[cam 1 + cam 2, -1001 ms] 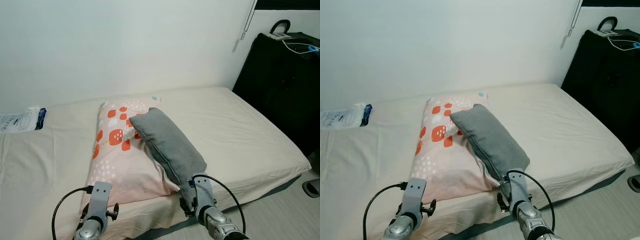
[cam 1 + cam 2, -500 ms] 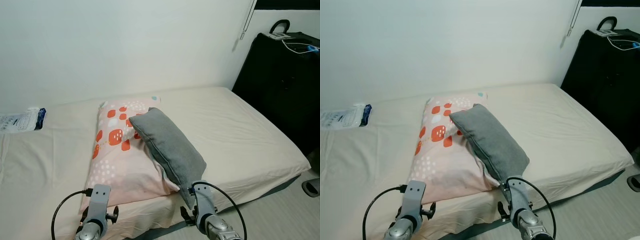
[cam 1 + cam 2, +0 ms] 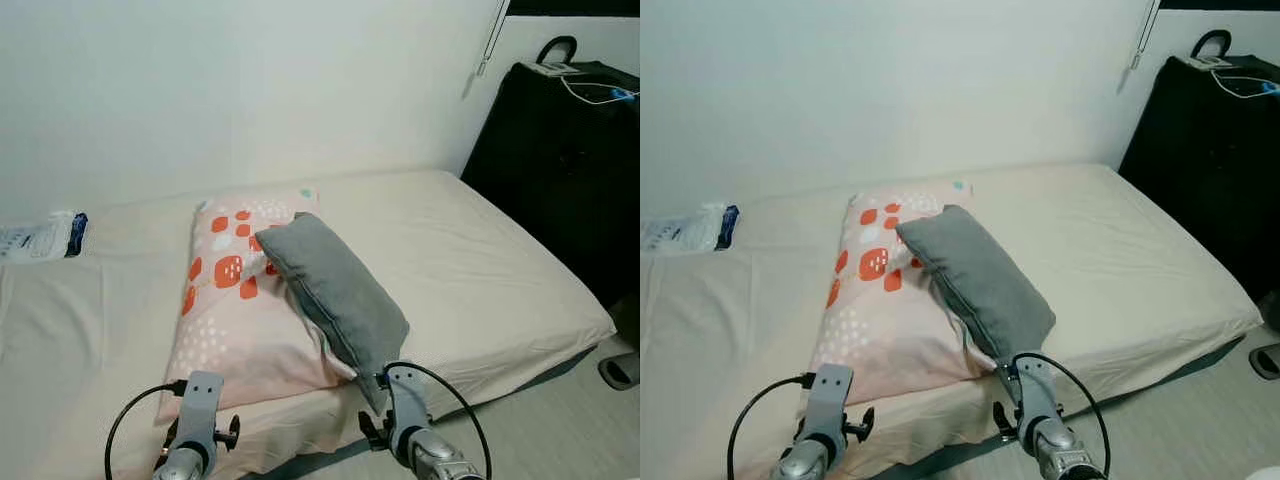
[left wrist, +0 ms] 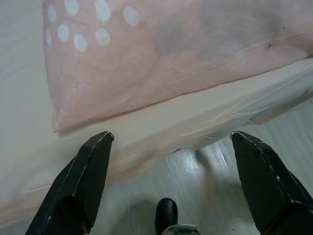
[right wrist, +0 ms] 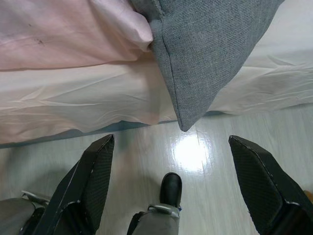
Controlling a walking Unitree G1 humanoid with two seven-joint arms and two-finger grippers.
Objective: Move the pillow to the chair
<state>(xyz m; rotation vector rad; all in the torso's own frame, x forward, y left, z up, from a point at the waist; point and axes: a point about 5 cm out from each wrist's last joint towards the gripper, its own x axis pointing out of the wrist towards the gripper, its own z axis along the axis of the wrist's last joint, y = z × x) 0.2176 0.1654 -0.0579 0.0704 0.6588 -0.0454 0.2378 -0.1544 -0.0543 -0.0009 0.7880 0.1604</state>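
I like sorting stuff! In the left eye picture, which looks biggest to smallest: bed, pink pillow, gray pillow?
1. bed
2. pink pillow
3. gray pillow, though it looks only somewhat smaller than the pink one it partly covers.

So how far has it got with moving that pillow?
Nothing looks done: the grey fabric pillow lies across the pink patterned pillow on the cream bed. Both the left gripper and the right gripper hang open at the bed's edge, holding nothing. Grasping and carrying remain.
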